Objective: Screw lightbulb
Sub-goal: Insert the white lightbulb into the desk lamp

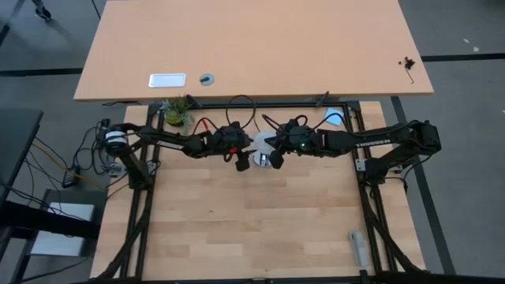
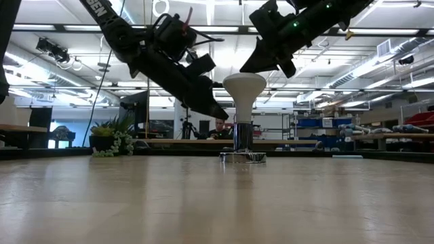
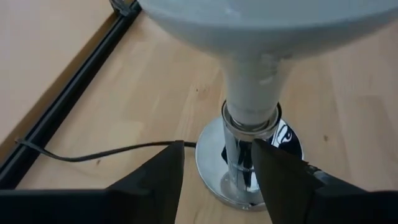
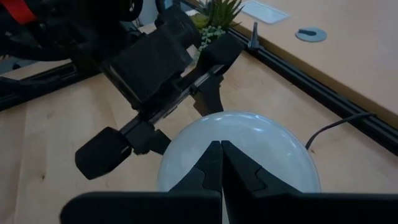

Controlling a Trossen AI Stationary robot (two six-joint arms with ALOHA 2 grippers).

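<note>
Lightbulb (image 2: 244, 87): upright at centre frame in the low view, globe up, its narrow base seated in the socket disc (image 2: 242, 157) on the table (image 2: 203, 203).
Left gripper (image 3: 214, 168): fingers apart, just short of the bulb, on its left (no contact visible).
Right gripper (image 4: 221, 163): fingers pressed together, tips just above the globe's top.
Cord (image 3: 93, 154): black, running from the disc to the far table edge.
Plant (image 2: 112, 141): left of centre, at the far table edge.

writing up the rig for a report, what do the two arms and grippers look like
Both arms are black and jointed. The right arm carries white lettering; a green light glows by the right gripper. Red and black cables loop over the left arm. The left gripper has wedge-shaped, matte black fingers.
</note>
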